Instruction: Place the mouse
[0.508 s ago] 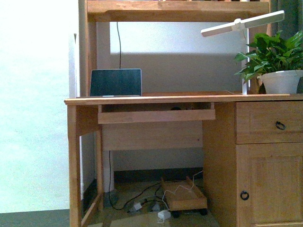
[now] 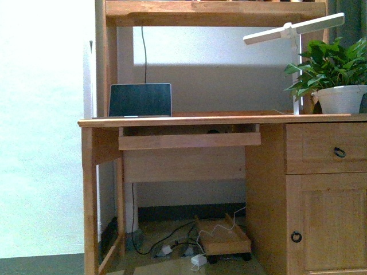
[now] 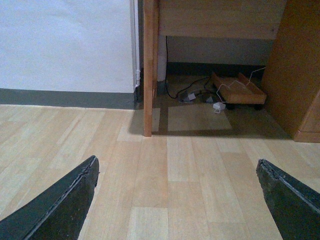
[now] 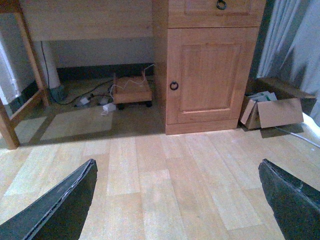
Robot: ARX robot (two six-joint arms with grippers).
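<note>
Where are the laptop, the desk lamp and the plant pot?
laptop [image 2: 140, 100]: front view, middle of its dark screen.
desk lamp [image 2: 292, 28]: front view, middle of its white head bar.
plant pot [image 2: 341, 99]: front view, front of the white pot wall.

The mouse [image 2: 213, 131] shows only in the front view, as a small dark low hump. It lies on the pull-out tray [image 2: 189, 140] just under the worktop [image 2: 172, 121], a little right of the tray's middle. The tray's front board hides its lower part, so only the rounded top peeks above the board's upper edge, in the shadow beneath the worktop. It looks dark grey to black. Its wheel, buttons and heading are too small and dim to tell.
</note>
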